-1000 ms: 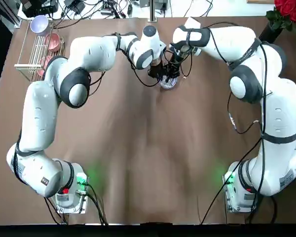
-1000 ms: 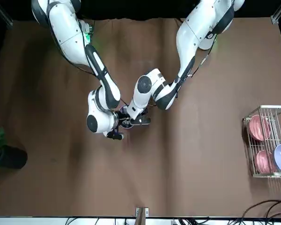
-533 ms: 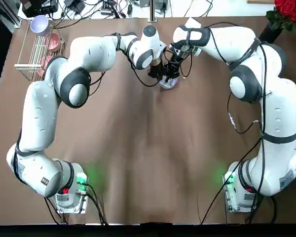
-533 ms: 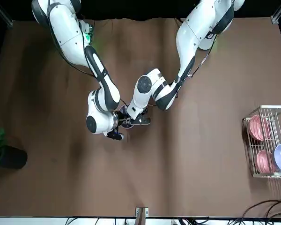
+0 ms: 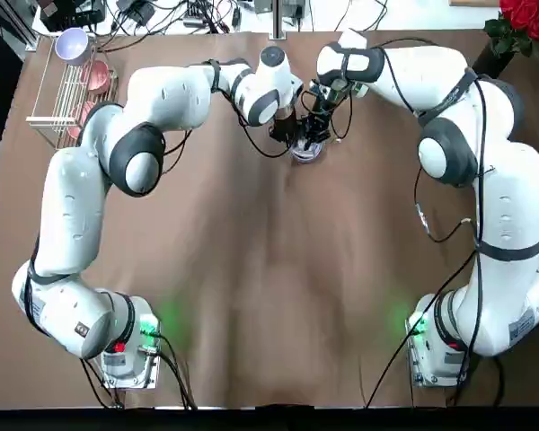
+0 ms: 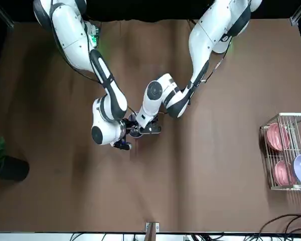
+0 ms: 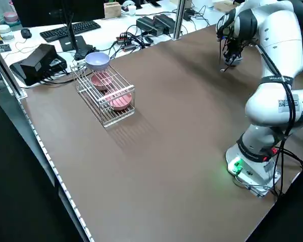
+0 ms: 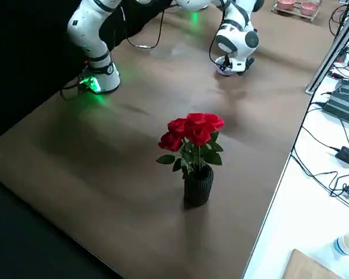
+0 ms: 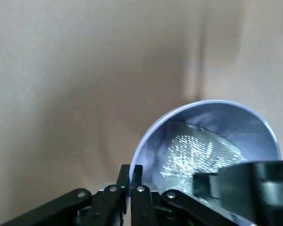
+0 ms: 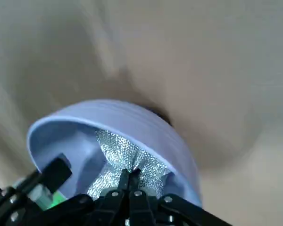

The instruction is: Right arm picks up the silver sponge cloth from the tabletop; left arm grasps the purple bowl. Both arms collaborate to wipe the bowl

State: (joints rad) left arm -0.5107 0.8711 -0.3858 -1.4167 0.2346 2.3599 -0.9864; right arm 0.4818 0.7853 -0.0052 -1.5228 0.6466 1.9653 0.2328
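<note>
The purple bowl (image 9: 216, 123) sits tilted near the table's far middle. My left gripper (image 9: 130, 173) is shut on its rim, one finger inside and one outside. The silver sponge cloth (image 10: 126, 154) lies against the bowl's (image 10: 114, 118) pale inside wall. My right gripper (image 10: 130, 177) is shut on the cloth and presses it into the bowl. From overhead, both black grippers meet over the bowl (image 5: 305, 153), the left gripper (image 5: 285, 133) beside the right gripper (image 5: 315, 128). The cloth (image 9: 196, 150) also shows in the left wrist view, partly behind the right gripper's black body.
A wire rack (image 5: 56, 101) at the far left corner holds pink bowls (image 5: 96, 75) and a second lavender bowl (image 5: 72, 42). A dark vase of red roses (image 8: 193, 139) stands at the far right corner. Cables and equipment (image 7: 40, 60) lie beyond the far edge.
The right wrist has shifted slightly toward the far edge with the cloth still inside the bowl. The left arm and the bowl have hardly moved.
</note>
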